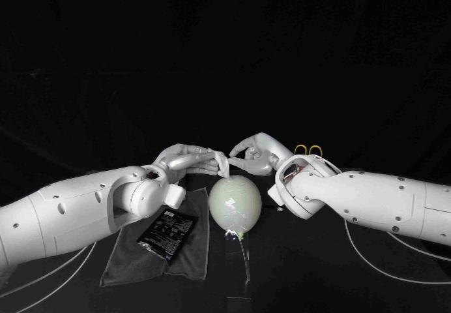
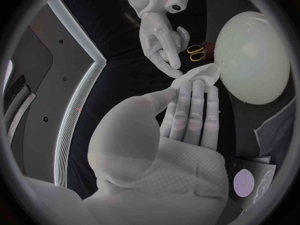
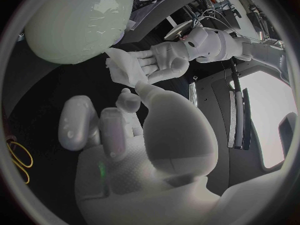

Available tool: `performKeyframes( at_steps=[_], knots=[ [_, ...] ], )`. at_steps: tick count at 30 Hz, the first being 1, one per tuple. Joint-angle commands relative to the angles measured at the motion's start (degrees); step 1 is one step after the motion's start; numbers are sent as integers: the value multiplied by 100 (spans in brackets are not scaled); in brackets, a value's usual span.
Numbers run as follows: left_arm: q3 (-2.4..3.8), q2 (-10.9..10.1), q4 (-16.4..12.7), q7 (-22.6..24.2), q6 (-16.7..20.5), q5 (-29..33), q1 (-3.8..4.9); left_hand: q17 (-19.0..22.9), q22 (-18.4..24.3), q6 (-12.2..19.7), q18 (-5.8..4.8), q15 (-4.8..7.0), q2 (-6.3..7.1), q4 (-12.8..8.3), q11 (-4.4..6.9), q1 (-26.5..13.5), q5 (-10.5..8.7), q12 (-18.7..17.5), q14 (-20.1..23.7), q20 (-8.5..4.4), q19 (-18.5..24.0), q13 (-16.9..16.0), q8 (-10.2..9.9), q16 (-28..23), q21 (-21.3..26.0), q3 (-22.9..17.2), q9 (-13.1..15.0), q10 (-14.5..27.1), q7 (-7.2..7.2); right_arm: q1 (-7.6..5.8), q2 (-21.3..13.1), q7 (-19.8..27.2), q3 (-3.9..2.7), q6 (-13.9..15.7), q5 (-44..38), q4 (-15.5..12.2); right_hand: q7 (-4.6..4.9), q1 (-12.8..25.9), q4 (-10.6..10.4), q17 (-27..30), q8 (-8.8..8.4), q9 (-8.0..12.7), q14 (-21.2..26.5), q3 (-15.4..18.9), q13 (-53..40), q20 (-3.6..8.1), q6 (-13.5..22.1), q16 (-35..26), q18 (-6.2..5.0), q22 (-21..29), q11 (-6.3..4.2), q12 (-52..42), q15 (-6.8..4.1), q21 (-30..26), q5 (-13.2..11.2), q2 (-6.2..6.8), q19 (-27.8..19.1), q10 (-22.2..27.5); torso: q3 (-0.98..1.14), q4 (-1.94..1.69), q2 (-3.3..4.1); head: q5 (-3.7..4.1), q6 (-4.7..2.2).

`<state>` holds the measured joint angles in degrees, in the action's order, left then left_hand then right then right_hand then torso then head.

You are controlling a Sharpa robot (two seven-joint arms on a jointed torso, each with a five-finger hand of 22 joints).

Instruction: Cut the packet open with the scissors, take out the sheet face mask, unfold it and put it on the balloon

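Holding the folded white sheet mask (image 2: 201, 75) by the pale balloon (image 1: 235, 202): your left hand (image 1: 188, 160) | right hand (image 1: 253, 151) touches its edge, grip: cannot tell

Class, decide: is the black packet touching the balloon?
Apart. The head view shows the packet lying on the grey cloth, with a strip of cloth between it and the balloon.

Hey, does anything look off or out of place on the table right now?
Nothing spilled or damaged. The sheet mask is a folded wad in the left hand by the balloon, not spread over it. The packet lies askew on the grey cloth.
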<state>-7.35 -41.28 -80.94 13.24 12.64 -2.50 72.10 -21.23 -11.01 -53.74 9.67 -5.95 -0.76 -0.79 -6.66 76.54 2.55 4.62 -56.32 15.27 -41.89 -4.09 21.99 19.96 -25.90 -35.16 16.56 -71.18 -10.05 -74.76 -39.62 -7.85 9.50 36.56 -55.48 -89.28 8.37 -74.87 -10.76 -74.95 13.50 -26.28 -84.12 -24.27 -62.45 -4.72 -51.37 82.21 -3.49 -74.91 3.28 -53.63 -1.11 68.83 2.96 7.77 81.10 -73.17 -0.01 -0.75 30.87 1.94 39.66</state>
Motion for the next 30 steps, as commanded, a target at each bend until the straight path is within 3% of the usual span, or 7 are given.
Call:
performKeyframes(
  at_steps=[1, 7, 13, 18, 30],
  knots=[
    [8, 4, -18, 170, -96, 82, 4, -6, 11, -38, 81, 42, -33, 39, -7, -21, 20, 18, -18, 21, -30, -3, 155, 37, 26, 2, 431, -49, 19, -6, -28, 41, -4, -75, -65, -13, 5, -16, 4, -593, -32, 9, -248, 35, -16, 0, 12, -13, -50, -936, 10, 2, 44, -3, -20, 8, -26, 39, 0, 0, 1, -7, -2],
    [8, -4, -23, 189, -97, 94, 4, -9, 17, -40, 83, 46, -55, 47, 0, -18, 20, 17, -17, 18, -43, -2, 165, 40, 30, 0, 441, -58, 30, -6, -99, 182, -4, 112, -12, -49, -39, -175, 70, -670, 9, 13, -282, -38, -128, -20, -136, 61, -32, -982, -25, -172, 22, 159, -19, -132, 48, -30, 3, -3, 2, -13, 4],
    [8, -5, -25, 197, -134, 96, 4, -11, 20, -44, 83, 50, -70, 51, 4, -15, 20, 17, -18, 16, -50, -2, 173, 43, 33, -1, 450, -66, 34, -6, -103, 553, -4, 111, -49, -71, -151, -606, 387, -907, 110, -15, -391, -333, -416, 21, -367, 275, 39, -1102, -129, -589, -71, 599, -17, -411, 251, -282, 4, 3, 2, -11, 11],
    [8, 5, -30, 208, -204, 105, 4, -12, 24, -43, 82, 50, -78, 58, 4, -18, 19, 16, -15, 17, -52, -1, 177, 43, 37, 0, 455, -68, 34, -6, -20, 729, -5, 80, -512, -63, -156, -643, 544, -1092, 135, -23, -463, -376, -775, 45, -444, 438, 94, -1175, -134, -1070, -80, 871, -20, -373, 373, -533, 7, 2, 4, -2, 6],
    [8, 9, -49, 206, -301, 129, 3, -18, 43, -39, 76, 50, -77, 88, 4, -44, 19, 13, -10, 24, -54, -1, 196, 48, 63, 40, 479, -84, 33, -5, 183, 586, -5, -53, -1009, 211, -135, -553, 626, -1077, 73, 17, -461, -345, -793, 50, -421, 427, 91, -1168, -122, -1079, -74, 860, -19, -233, 367, -521, -1, -8, 3, 2, 11]
  ],
)
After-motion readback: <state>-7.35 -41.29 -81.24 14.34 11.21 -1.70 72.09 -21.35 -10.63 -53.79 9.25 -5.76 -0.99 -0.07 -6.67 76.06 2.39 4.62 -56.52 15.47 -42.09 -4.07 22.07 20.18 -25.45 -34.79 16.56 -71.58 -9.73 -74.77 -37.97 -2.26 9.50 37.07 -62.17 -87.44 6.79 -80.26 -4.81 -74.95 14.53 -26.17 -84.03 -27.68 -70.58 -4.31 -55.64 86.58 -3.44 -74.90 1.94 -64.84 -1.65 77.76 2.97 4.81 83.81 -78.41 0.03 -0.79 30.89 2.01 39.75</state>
